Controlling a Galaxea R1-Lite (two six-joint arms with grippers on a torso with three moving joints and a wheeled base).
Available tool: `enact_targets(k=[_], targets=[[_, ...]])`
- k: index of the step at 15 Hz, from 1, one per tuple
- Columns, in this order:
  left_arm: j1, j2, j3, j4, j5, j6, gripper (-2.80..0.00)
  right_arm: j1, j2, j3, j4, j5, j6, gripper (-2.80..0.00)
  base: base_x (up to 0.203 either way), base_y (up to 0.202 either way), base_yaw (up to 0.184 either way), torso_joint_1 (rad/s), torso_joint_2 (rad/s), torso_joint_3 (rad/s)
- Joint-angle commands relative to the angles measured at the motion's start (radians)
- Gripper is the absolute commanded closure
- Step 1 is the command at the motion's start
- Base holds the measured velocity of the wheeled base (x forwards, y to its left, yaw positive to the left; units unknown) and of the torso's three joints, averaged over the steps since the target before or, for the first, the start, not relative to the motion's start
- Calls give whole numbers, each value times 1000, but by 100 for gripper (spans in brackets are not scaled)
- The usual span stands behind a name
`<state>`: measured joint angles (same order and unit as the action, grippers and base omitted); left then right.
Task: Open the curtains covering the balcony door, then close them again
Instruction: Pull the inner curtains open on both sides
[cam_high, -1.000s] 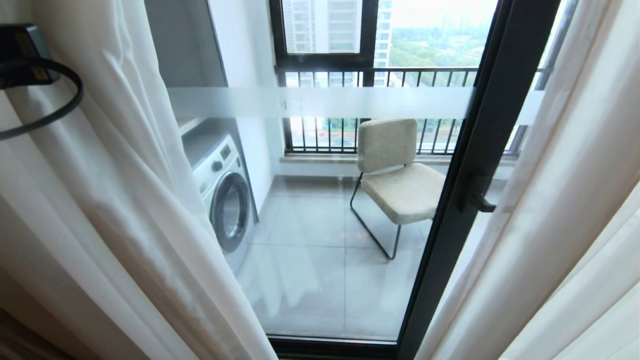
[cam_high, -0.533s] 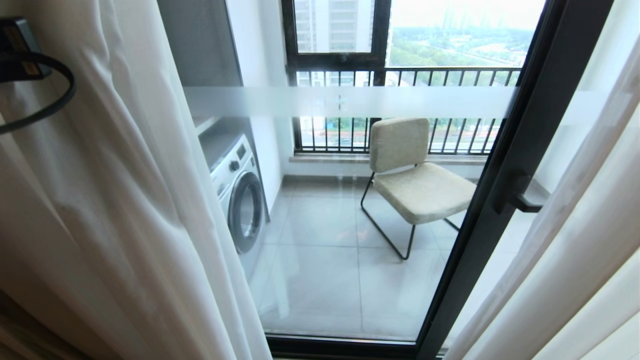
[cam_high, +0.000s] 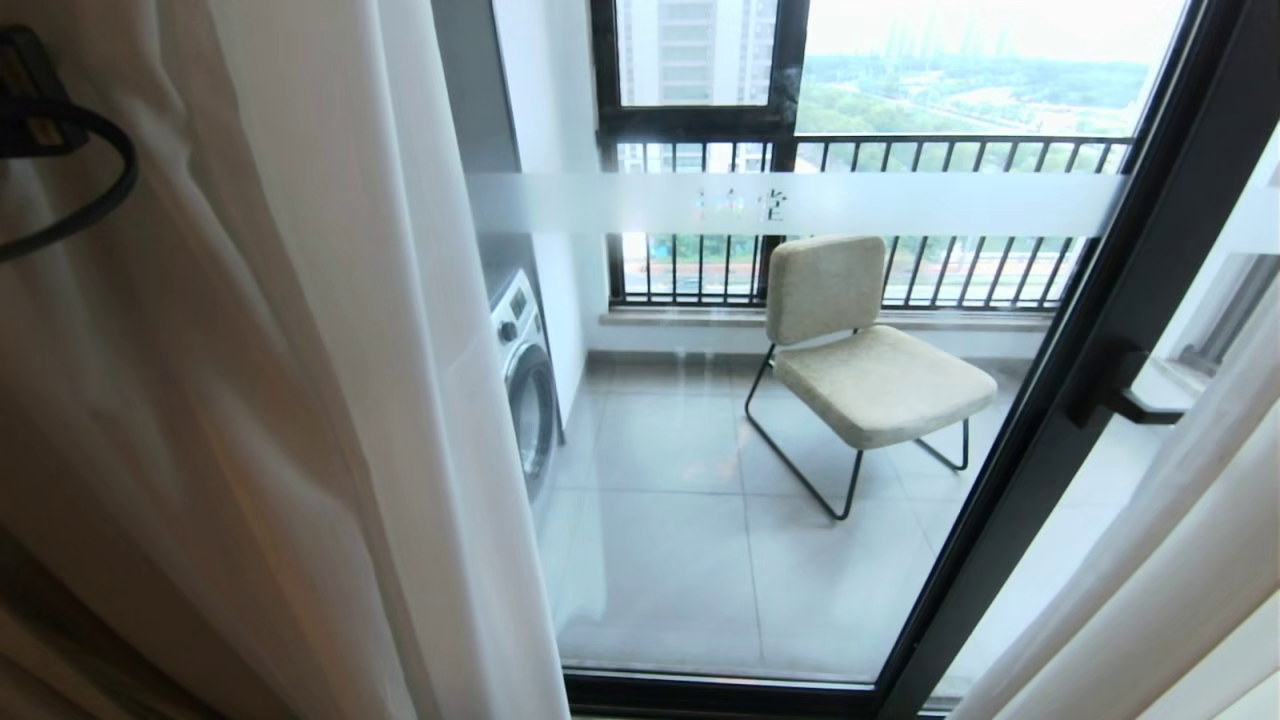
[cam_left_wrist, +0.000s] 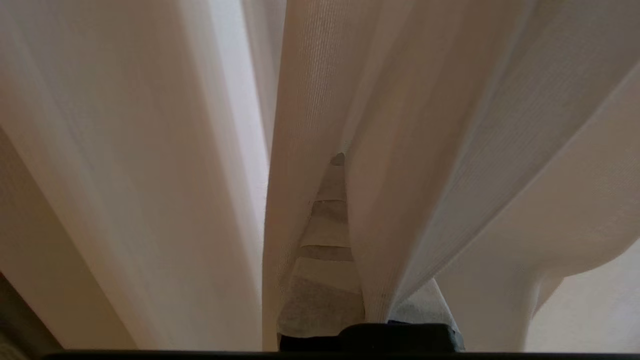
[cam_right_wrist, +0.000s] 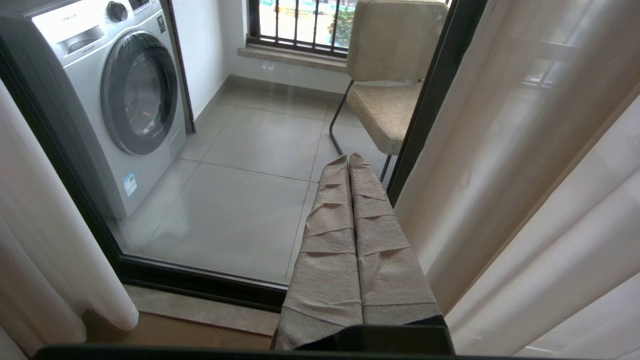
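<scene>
Head view shows the balcony door (cam_high: 1120, 330), its glass crossed by a frosted white band (cam_high: 800, 204) with small characters, and the curtains (cam_high: 300, 400) drawn apart to both sides of it: one sheer white panel hangs to the left of the door's glass, another (cam_high: 1180, 560) falls across its lower right corner. A black handle (cam_high: 1130, 400) sits on the door's thick dark frame. Beyond the door stand a beige chair (cam_high: 860, 370) on grey floor tiles and a washing machine (cam_high: 525, 380) partly hidden by the left panel, with a barred railing (cam_high: 900, 220) behind the chair. The left gripper (cam_left_wrist: 336, 165) is pushed into the folds of the left curtain, its tape-wrapped fingers pressed together with cloth on both sides; whether cloth is pinched between them cannot be told. The right gripper (cam_right_wrist: 349, 159) hangs in front of the door, fingers closed on nothing, near the right panel.
</scene>
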<state>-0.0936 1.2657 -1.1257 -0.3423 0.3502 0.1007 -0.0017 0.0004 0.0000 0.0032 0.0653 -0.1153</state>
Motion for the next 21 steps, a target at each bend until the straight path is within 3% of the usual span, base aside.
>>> enact_targets(k=[1,15,21], targets=[[0,-3,0,-3,3,2,0,0,0,0,0,1,-1,0,0,188,-2,5,7,9],[-1,-11,0,-1,1,4,0,0,0,0,0,1,-1,0,0,185,0,1,2,2],[20,1,-6,-3,-2,2,0,0,0,0,0,1,-1,0,0,0,0,0,0,0]])
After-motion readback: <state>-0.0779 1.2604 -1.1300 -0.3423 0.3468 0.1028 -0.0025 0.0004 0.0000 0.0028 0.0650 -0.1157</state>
